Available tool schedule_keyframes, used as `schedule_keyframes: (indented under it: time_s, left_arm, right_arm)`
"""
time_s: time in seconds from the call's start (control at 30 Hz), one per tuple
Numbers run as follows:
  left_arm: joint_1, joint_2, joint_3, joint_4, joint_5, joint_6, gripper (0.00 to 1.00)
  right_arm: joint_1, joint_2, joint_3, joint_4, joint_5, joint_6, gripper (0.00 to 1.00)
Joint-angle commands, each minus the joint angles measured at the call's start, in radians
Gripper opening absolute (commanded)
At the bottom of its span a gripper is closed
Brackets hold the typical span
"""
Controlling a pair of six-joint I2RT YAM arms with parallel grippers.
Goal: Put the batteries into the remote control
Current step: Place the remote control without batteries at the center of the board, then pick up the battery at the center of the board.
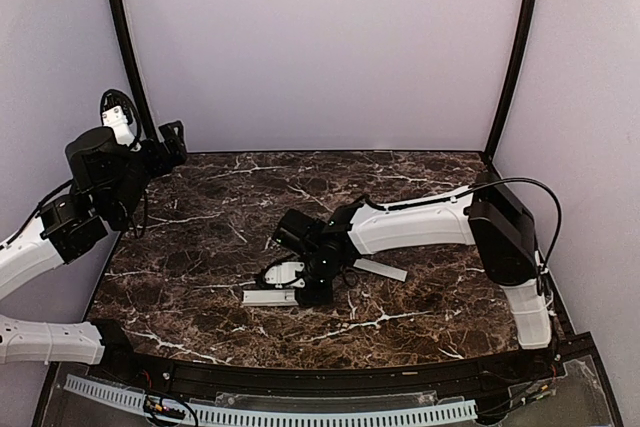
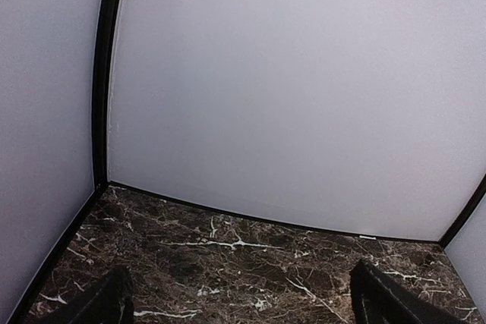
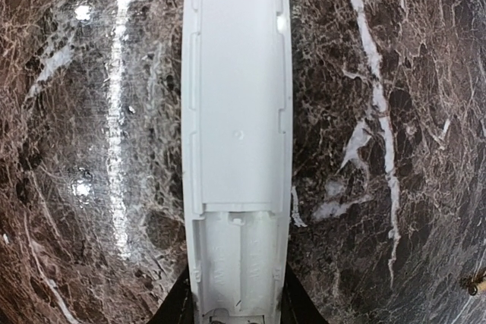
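From where I stand, the right arm reaches across the dark brown marble tabletop (image 1: 200, 217). The right gripper (image 1: 300, 285) is bent down over the slim white rectangular plastic remote control (image 1: 265, 297), which lies flat near the middle of the tabletop. In the right wrist view its black fingers (image 3: 179, 310) press against both long sides of the remote, so I take it as gripped and steadied. The end between the fingers shows an uncovered bay with two pale troughs. Nothing sits in them.

A thin white flat strip (image 1: 380, 269) lies just beside the right arm (possibly the bay's cover). The small blue cylindrical batteries show up in none of the views.

The left gripper (image 1: 168, 142) is up at the far left corner, facing the pale back wall (image 2: 288, 96). Its fingers (image 2: 114, 301) are spread wide and hold nothing.

I'd judge the task is at its bracing step, the remote held ready with loading not yet begun. The next move calls for the free left arm to find a battery and bring it, correctly turned, down into a trough.
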Motion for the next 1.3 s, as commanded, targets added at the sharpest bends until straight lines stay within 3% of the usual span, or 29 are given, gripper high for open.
schedule_keyframes:
  time_s: [0.0, 0.23, 0.5, 0.57, 0.67, 0.77, 0.8, 0.87, 0.97, 1.07, 1.27]
  left_arm:
    - [0.012, -0.005, -0.017, 0.014, 0.005, 0.02, 0.99]
    - [0.02, 0.005, -0.018, 0.024, 0.016, 0.03, 0.99]
    - [0.029, 0.01, -0.025, 0.025, 0.029, 0.03, 0.99]
    - [0.032, 0.011, -0.025, 0.026, 0.032, 0.03, 0.99]
    - [0.034, 0.008, -0.027, 0.026, 0.033, 0.031, 0.99]
    - [0.037, 0.002, -0.037, 0.024, 0.033, 0.031, 0.99]
    - [0.038, -0.002, -0.042, 0.024, 0.033, 0.031, 0.99]
    - [0.041, -0.007, -0.05, 0.024, 0.033, 0.03, 0.99]
    - [0.049, -0.008, -0.059, 0.03, 0.034, 0.029, 0.99]
    - [0.056, 0.003, -0.061, 0.036, 0.05, 0.024, 0.99]
    - [0.063, 0.011, -0.052, 0.026, 0.077, 0.04, 0.99]
  right_arm:
    - [0.008, 0.029, 0.012, -0.043, 0.043, 0.004, 0.28]
    - [0.014, 0.039, 0.037, -0.086, 0.053, 0.007, 0.41]
    - [0.016, 0.024, 0.08, -0.108, 0.031, 0.024, 0.48]
    - [0.015, 0.0, 0.1, -0.095, 0.014, 0.035, 0.56]
    - [0.001, -0.054, 0.137, -0.06, -0.019, 0.09, 0.75]
    - [-0.053, -0.127, 0.179, -0.007, -0.113, 0.255, 0.81]
    - [-0.084, -0.149, 0.19, 0.02, -0.139, 0.338, 0.78]
    - [-0.163, -0.184, 0.192, 0.086, -0.159, 0.55, 0.61]
    - [-0.257, -0.192, 0.171, 0.113, -0.043, 0.865, 0.4]
    - [-0.306, -0.12, 0.244, 0.01, 0.135, 1.01, 0.39]
    - [-0.322, 0.113, 0.473, -0.152, 0.244, 0.979, 0.43]
